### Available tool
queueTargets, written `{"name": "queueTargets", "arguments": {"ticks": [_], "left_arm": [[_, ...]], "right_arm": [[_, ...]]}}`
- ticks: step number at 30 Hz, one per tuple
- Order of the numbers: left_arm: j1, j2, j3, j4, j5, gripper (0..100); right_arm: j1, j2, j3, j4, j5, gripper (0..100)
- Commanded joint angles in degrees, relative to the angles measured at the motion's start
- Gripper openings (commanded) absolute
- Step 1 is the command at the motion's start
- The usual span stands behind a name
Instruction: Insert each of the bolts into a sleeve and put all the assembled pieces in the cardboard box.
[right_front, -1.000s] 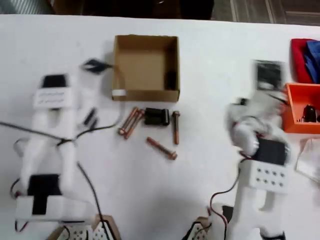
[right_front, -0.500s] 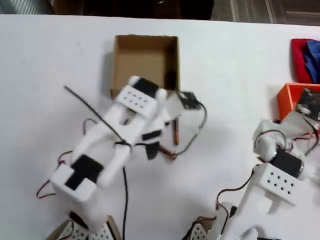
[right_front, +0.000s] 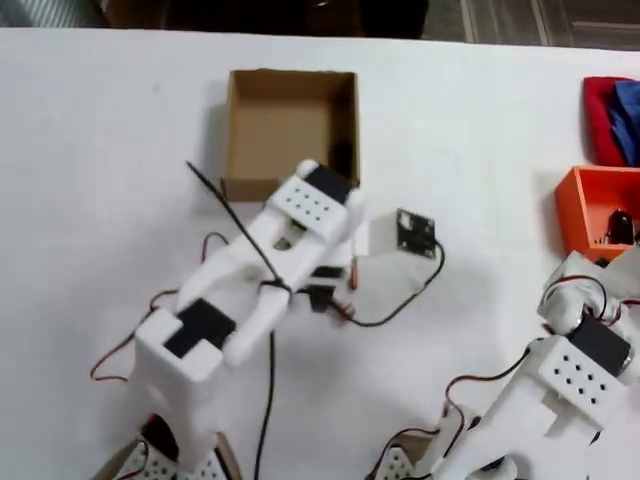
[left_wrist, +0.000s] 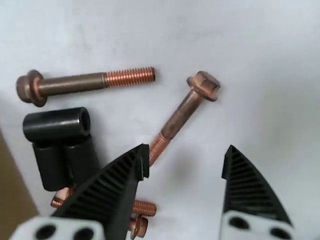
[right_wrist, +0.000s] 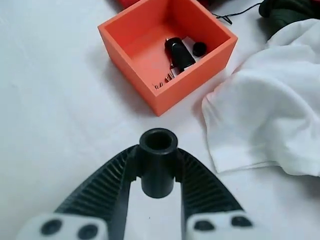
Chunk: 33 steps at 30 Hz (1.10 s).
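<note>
My left gripper (left_wrist: 186, 157) hangs open just above the table, one copper bolt (left_wrist: 182, 116) lying slanted with its threaded end by one fingertip. A second bolt (left_wrist: 85, 84) lies flat beyond it, next to a cluster of black sleeves (left_wrist: 60, 145), and more bolts (left_wrist: 137, 220) lie under the finger. My right gripper (right_wrist: 158, 167) is shut on an upright black sleeve (right_wrist: 158, 145), hole up. From above, the left arm (right_front: 300, 215) covers the bolt pile in front of the cardboard box (right_front: 290, 120); the right arm (right_front: 580, 370) is at the right front.
An orange bin (right_wrist: 167, 50) holding small black parts stands beyond the right gripper, also the orange bin (right_front: 595, 210) at the table's right edge. A white cloth (right_wrist: 265, 110) lies beside it. Red and blue fabric (right_front: 612, 120) sits at the far right.
The left arm swung from the table's left side over to the bolts in front of the box. The right arm drew back toward the right front corner.
</note>
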<state>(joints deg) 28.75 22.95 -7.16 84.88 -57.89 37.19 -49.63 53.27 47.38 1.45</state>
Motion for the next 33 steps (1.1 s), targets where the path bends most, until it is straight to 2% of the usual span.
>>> {"name": "queueTargets", "arguments": {"ticks": [1, 7, 13, 29, 33], "left_arm": [[1.7, 0.2, -2.1, -0.8, -1.8, 25], [4.7, 2.1, -2.1, -1.2, -1.9, 25], [5.4, 5.4, -1.7, -5.4, -1.8, 15], [5.4, 8.1, -1.5, -6.0, -1.8, 16], [5.4, 8.1, -0.6, -10.3, 4.1, 9]], "right_arm": [[0.4, -2.0, -0.4, -1.5, -0.4, 2.2], [0.1, -2.0, -0.4, -1.5, -0.4, 2.2], [0.1, -2.0, -0.4, -1.5, -0.4, 2.2], [0.1, -2.0, -0.4, -1.3, -0.4, 2.2], [0.0, -2.0, -0.3, -1.3, -0.4, 2.2]]}}
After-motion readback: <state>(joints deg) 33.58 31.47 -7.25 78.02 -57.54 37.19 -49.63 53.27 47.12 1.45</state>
